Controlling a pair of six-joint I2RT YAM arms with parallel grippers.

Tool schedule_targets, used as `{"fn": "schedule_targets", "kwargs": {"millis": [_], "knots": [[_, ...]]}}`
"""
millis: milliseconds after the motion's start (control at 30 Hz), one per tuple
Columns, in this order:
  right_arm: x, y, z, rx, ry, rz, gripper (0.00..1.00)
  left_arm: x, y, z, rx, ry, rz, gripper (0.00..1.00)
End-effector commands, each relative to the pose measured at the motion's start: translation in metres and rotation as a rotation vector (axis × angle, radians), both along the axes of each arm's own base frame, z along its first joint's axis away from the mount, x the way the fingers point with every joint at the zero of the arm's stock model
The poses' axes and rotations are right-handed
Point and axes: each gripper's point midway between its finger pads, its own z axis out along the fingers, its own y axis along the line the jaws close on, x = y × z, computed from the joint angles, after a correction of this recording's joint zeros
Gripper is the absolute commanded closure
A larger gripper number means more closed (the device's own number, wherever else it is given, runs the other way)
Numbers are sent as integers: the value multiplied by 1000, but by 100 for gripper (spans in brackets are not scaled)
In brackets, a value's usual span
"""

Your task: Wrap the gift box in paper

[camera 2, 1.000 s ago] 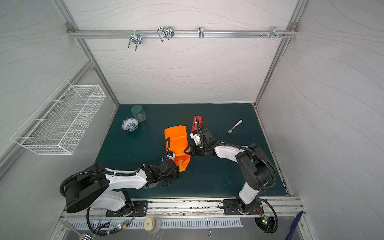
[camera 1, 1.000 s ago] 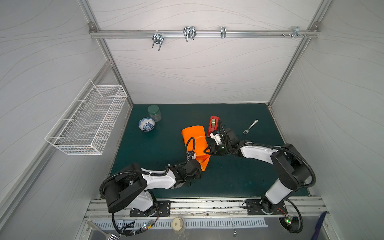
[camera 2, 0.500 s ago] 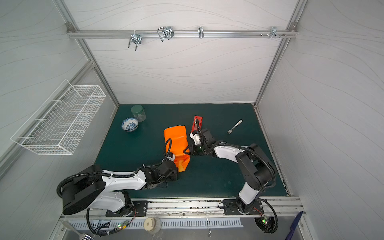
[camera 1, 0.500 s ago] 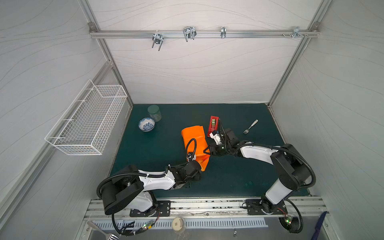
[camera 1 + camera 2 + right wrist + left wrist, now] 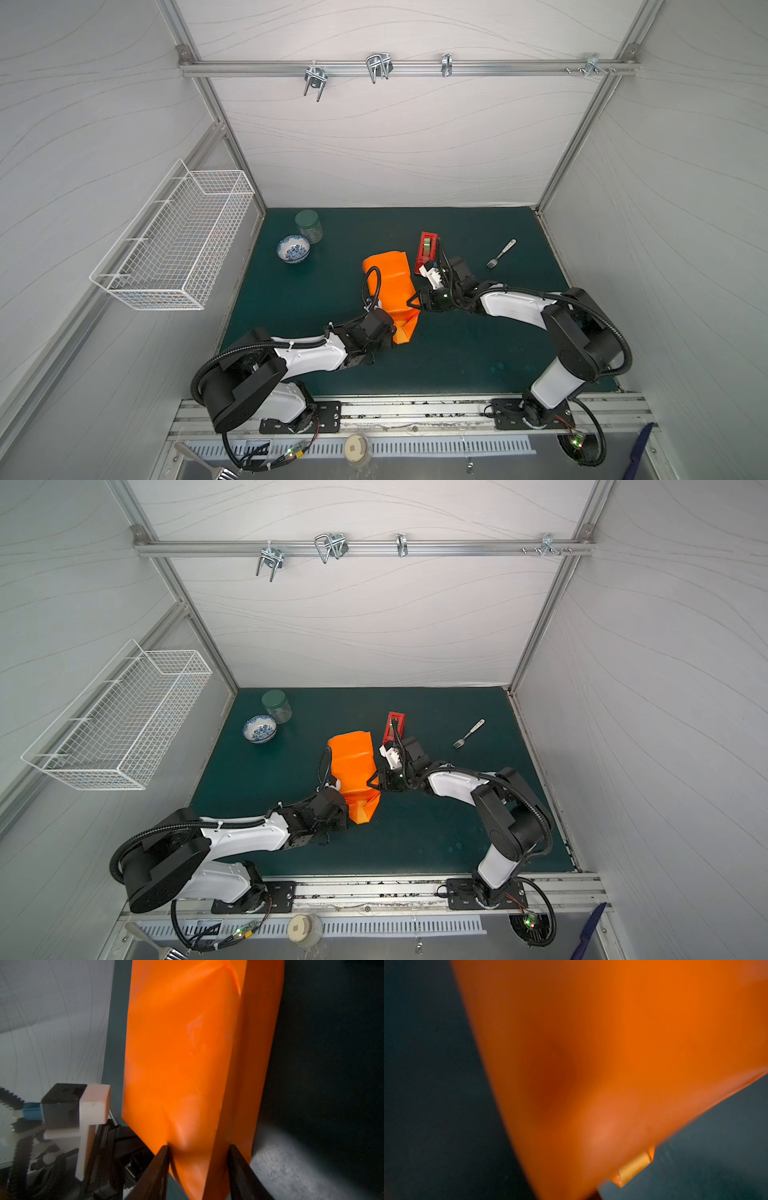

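paper [image 5: 390,286]: orange, folded up into a long parcel, lying mid-surface on the green mat [image 5: 478,357], long axis running far edge to near edge, slightly skewed. Near end folded into pointed flaps. Seen in both top views [image 5: 353,766].
gift box: not visible anywhere, paper covers it (parcel looks thick enough in the R wrist view, but no box surface shows).
right gripper [image 5: 417,302]: comes in from the right edge side and grasps the parcel's right long side, nearer its near end. R wrist view [image 5: 198,1147]: two dark fingers [image 5: 162,1159] straddle the parcel edge, one denting the paper [image 5: 187,1053], other flat against the side.
left gripper [image 5: 388,328]: at the parcel's near-left corner, tips hidden under its own wrist in top views. Clenched tight; whether any paper is pinched, can't tell.
L wrist view: blurry orange paper [image 5: 591,1043] fills most of it, mat on both sides; small pale-yellow strip [image 5: 633,1164] pokes out at the paper's edge, can't tell what it is.
tape dispenser [image 5: 427,251]: red, just beyond the R wrist, toward far edge.
fork [image 5: 500,253]: toward far-right corner, apart from all.
bowl [image 5: 293,248] + jar [image 5: 308,225]: far-left corner, just beside each other.
wire basket [image 5: 174,241]: on left wall.
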Motion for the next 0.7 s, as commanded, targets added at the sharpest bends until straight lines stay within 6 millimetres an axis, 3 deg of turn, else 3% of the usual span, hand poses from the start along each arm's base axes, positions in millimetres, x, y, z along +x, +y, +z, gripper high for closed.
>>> {"fn": "schedule_targets", "kwargs": {"millis": [0,667], "knots": [[-13,-12,-24,-96,48,-6,55,4,17,-7,80,12,31,100],[-13,-12,-24,-94,48,-6,55,10,32,-13,148,25,83,100]]}}
